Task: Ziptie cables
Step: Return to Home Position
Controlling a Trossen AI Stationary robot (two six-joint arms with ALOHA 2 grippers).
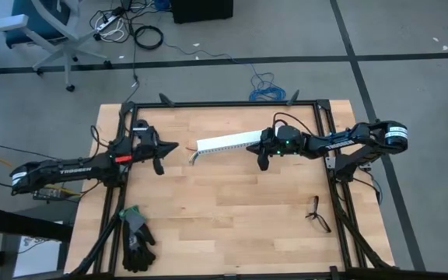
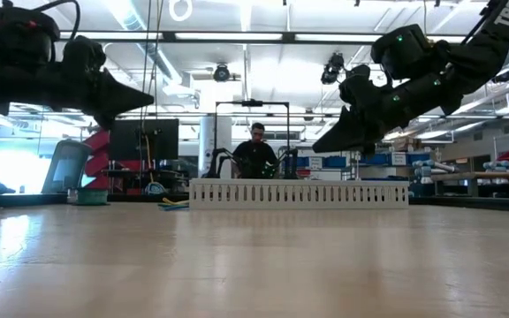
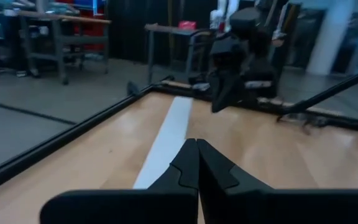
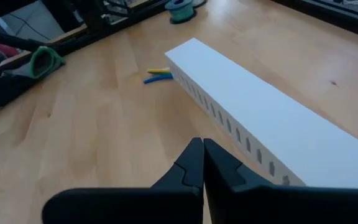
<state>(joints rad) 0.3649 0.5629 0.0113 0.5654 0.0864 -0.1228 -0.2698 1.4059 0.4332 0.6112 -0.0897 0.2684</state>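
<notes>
A few short coloured wire ends [image 4: 157,76], yellow and blue, lie on the table at the left end of a long white slotted duct [image 1: 228,142]. In the low view the wire ends [image 2: 173,204] show beside the duct [image 2: 299,193]. The rest of the cables is hidden or out of view. No black ziptie shows in any view. My left gripper [image 1: 176,146] hovers shut above the table, left of the duct's end [image 3: 196,144]. My right gripper [image 1: 263,162] hovers shut above the table near the duct's right end [image 4: 202,144]. Both are well clear of the tabletop [image 2: 144,93] [image 2: 321,146].
Small dark-framed spectacles [image 1: 316,214] lie near the table's right near corner. Dark gloves with green cuffs [image 1: 136,237] lie at the left near corner. A black frame [image 1: 232,103] edges the table. A person [image 2: 256,150] sits beyond the far edge.
</notes>
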